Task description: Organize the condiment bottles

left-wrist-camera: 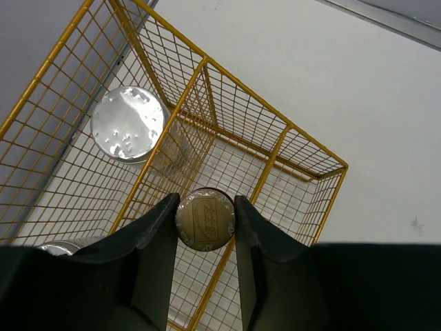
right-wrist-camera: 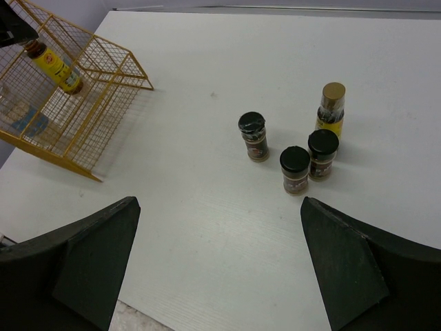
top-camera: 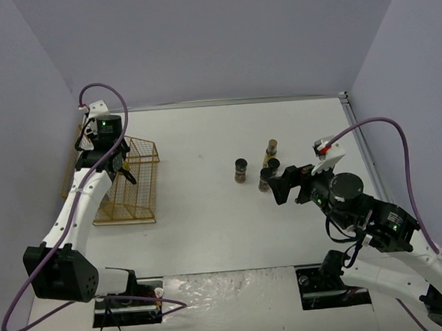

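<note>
My left gripper [left-wrist-camera: 205, 202] is shut on the gold cap of a slim yellow-filled bottle [left-wrist-camera: 204, 221] and holds it over the gold wire rack [left-wrist-camera: 274, 153]. The right wrist view shows this bottle [right-wrist-camera: 58, 69] tilted inside the rack's outline. A white bottle with a silver cap [left-wrist-camera: 129, 124] stands in the rack, and a second silver cap [left-wrist-camera: 58, 246] shows at the lower left. Three dark black-capped jars [right-wrist-camera: 253, 136] [right-wrist-camera: 295, 169] [right-wrist-camera: 322, 153] and another slim yellow bottle [right-wrist-camera: 331, 108] stand on the table. My right gripper [right-wrist-camera: 219, 207] is open and empty, short of them.
The rack [top-camera: 141, 145] stands at the table's left side, close to the left wall. The jars [top-camera: 241, 170] cluster right of centre, just ahead of the right gripper [top-camera: 281, 186]. The white table [top-camera: 201, 212] lies between rack and jars.
</note>
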Robot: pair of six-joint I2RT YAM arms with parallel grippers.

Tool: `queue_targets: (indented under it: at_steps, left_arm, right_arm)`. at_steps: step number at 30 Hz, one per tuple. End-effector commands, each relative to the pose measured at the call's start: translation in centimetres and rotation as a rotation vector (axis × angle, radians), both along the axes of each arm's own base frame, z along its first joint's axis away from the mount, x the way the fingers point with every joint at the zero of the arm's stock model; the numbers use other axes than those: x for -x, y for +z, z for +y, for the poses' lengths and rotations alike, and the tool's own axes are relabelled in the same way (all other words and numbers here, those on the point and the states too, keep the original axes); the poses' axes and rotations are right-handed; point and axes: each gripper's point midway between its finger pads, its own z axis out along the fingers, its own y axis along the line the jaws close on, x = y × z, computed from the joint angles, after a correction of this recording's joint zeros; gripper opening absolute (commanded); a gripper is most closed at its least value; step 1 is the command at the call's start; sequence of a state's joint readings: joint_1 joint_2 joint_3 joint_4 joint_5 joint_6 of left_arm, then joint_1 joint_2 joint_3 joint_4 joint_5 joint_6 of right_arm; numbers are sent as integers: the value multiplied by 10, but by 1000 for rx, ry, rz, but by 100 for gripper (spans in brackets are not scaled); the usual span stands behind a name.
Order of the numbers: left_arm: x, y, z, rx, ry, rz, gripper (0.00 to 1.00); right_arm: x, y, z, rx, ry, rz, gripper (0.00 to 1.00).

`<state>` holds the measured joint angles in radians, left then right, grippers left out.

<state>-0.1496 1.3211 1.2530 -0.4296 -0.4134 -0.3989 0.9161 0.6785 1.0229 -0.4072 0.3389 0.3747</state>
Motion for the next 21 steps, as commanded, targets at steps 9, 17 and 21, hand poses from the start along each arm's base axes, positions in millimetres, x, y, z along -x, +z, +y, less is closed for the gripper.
queue_targets:
  at_steps: [9,17,21]
  left_arm:
    - [-31,21,14,57,106,-232,0]
    - [-39,6,21,59,125,-223,1]
    - [-44,-2,24,61,130,-208,1]
  right_arm:
    - [-8,7,8,-36,-11,-25,100]
    - [-10,0,8,-17,-18,-16,100]
    - [-10,-2,7,-14,-22,-14,100]
